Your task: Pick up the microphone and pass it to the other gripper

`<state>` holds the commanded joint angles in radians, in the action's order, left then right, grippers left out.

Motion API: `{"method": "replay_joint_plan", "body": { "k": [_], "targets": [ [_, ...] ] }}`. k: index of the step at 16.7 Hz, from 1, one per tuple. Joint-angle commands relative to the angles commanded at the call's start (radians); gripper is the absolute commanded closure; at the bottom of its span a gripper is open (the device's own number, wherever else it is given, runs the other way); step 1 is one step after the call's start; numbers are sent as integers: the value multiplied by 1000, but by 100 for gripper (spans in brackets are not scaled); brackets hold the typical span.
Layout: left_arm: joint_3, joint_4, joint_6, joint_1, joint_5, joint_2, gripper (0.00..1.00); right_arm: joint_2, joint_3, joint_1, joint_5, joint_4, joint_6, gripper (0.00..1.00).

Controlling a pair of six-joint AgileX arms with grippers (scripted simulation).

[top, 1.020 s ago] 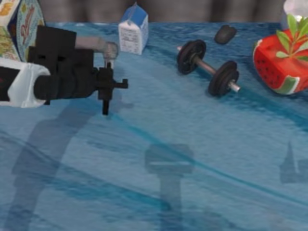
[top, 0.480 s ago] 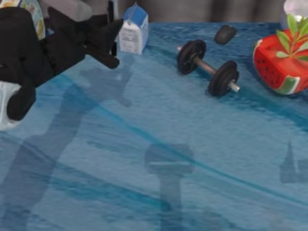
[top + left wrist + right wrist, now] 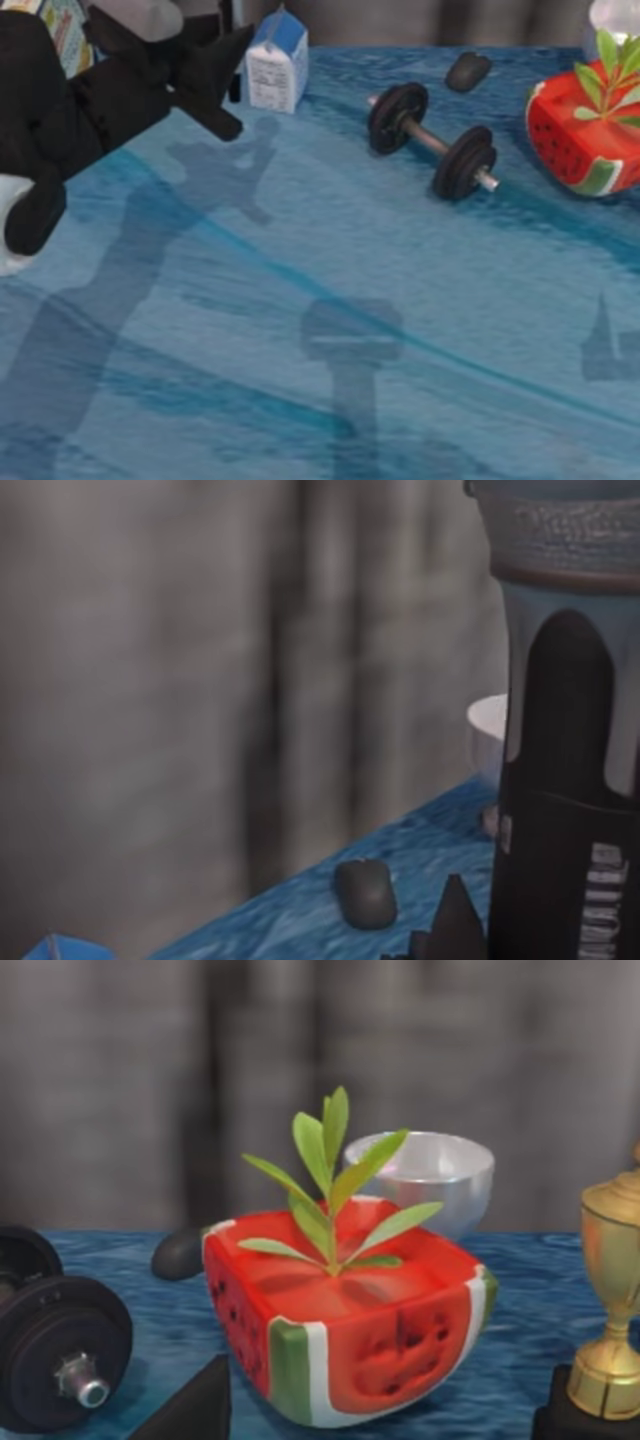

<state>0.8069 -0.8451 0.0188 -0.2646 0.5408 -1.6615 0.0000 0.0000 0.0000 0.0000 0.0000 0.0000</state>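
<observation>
**Microphone up at ten o'clock**

The left gripper (image 3: 225, 80), raised at ten o'clock, has its wedge fingers pinching the microphone (image 3: 560, 540), held upright beside a milk carton (image 3: 277, 62). A dumbbell (image 3: 432, 140) lies at one o'clock, with a black mouse (image 3: 467, 71) beyond it. At two o'clock a watermelon pot (image 3: 580, 135) holds a leafy sprig (image 3: 335, 1195), and a white bowl (image 3: 440, 1175) stands behind it, its inside hidden. Whether the right gripper (image 3: 190, 1410), near the pot, is spread or closed, I cannot tell.

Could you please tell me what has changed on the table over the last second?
The left gripper lifted the microphone higher and swung up toward the far left corner, now holding it raised near the milk carton. The dumbbell, watermelon planter and black mouse stayed put.
</observation>
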Motion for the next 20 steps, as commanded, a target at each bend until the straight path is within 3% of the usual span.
{"method": "replay_joint_plan", "body": {
  "k": [3, 10, 12, 20],
  "targets": [
    [-2, 8, 0, -67, -69, 26, 100, 0, 0, 0, 0, 0, 0, 0],
    [-13, 44, -5, -341, -362, 135, 100, 0, 0, 0, 0, 0, 0, 0],
    [-13, 46, -5, -366, -387, 148, 100, 0, 0, 0, 0, 0, 0, 0],
    [-13, 46, -5, -366, -387, 148, 100, 0, 0, 0, 0, 0, 0, 0]
  ]
}}
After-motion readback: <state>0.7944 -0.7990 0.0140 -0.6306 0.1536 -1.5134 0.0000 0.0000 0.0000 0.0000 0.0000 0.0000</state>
